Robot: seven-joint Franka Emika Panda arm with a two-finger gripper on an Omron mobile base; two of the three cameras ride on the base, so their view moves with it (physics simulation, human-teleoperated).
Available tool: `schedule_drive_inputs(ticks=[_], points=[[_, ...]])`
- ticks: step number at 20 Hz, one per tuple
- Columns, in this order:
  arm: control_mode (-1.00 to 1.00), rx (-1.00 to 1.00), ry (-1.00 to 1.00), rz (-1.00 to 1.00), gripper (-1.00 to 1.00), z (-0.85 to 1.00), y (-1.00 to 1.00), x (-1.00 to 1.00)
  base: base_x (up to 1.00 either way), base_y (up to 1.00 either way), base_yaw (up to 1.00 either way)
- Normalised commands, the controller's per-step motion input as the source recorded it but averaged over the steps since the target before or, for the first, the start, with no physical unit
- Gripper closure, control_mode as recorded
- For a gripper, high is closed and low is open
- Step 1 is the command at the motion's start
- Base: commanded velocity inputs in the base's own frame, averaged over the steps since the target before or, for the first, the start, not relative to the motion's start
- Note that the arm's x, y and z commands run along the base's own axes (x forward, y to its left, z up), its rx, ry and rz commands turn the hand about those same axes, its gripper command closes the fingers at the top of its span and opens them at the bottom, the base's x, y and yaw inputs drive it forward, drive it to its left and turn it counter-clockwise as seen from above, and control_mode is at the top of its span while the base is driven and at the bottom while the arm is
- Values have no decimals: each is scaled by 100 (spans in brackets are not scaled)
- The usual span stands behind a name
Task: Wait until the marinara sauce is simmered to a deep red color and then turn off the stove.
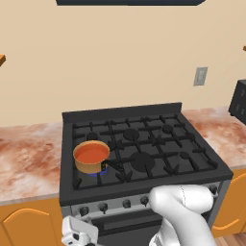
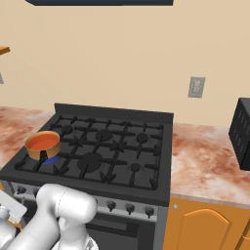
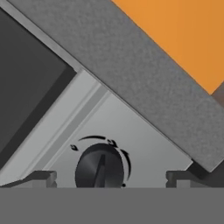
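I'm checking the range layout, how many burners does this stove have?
6 on the stove: back left, back middle, back right, front middle, front right, and one front left, mostly hidden under the saucepan.

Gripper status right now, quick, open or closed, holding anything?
Gripper: open and holding nothing; one fingertip stands on each side of a dark stove knob, with a gap between knob and each tip.

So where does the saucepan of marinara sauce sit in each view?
Left base view: saucepan on the stove's front-left burner, left of centre.
Right base view: same pan at the far left.
Hand view: not in it; a stove knob instead.
Shared landmark: the stove's raised back.
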Motion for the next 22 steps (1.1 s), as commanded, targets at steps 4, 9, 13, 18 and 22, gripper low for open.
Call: schedule_drive_inputs(ticks=[4, 9, 13, 18, 22], points=[[-100, 0, 0, 0, -100, 0, 0, 10, 0, 0, 0], [-100, 0, 0, 0, -100, 0, -1, 0, 0, 0, 0], [-100, 0, 0, 0, -100, 0, -1, 0, 0, 0, 0], [-100, 0, 0, 0, -100, 0, 0, 0, 0, 0, 0], [-100, 0, 0, 0, -100, 0, -12, 0, 0, 0, 0]])
